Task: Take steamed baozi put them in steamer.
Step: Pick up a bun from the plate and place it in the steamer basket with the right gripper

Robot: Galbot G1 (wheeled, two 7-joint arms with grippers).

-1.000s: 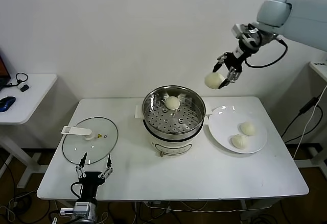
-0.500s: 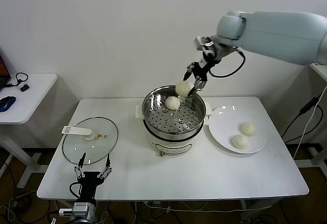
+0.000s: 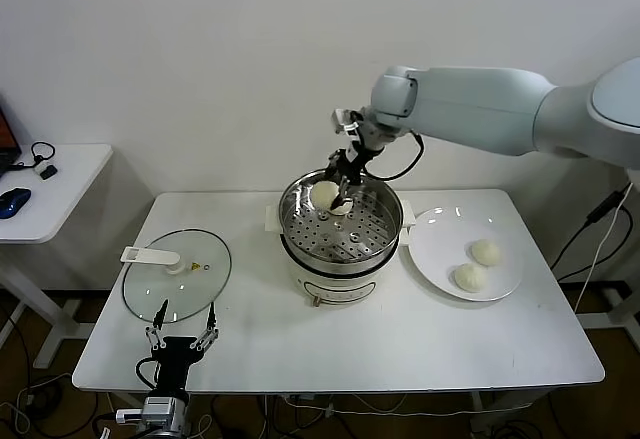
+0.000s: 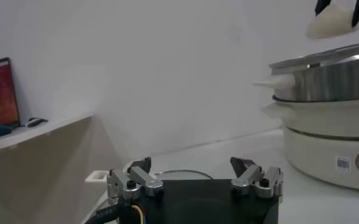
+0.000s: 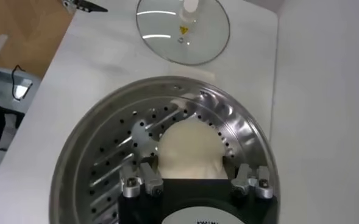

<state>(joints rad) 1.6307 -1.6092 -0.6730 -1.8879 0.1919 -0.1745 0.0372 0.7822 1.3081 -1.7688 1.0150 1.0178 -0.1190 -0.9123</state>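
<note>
While carrying: second-of-four placement in hand — one bun held over the basket, not yet released.

Right gripper [image 3: 337, 192]: pinching a steamed baozi [image 3: 325, 193] between both fingers, hovering above the far-left part of the steamer [image 3: 340, 221], just over its rim level.

Held bun, right wrist view: baozi [image 5: 190, 150] sits between the finger pads, perforated floor directly below, apart from it.

Already in steamer: one bun near the far wall, mostly hidden behind the gripper — cannot tell whether touching the held one.

Steamer position: middle of the desk [image 3: 340, 349], toward the far edge.

Plate [image 3: 440, 254]: right side of the desk, just beside the steamer; two buns left on it — one [image 3: 485, 251] farther, one [image 3: 470, 277] nearer.

Glass lid [image 3: 177, 274]: flat near the left edge, well apart from the steamer.

Left gripper [image 3: 184, 338]: parked at the near-left edge, fingers spread, holding nothing.

Next move, judged: lower toward bare floor beside the resting bun, spread fingers, lift straight out clear of the rim.

Risk, judged: soft dough — possible sticking to a pad or squashing the neighbour.
</note>
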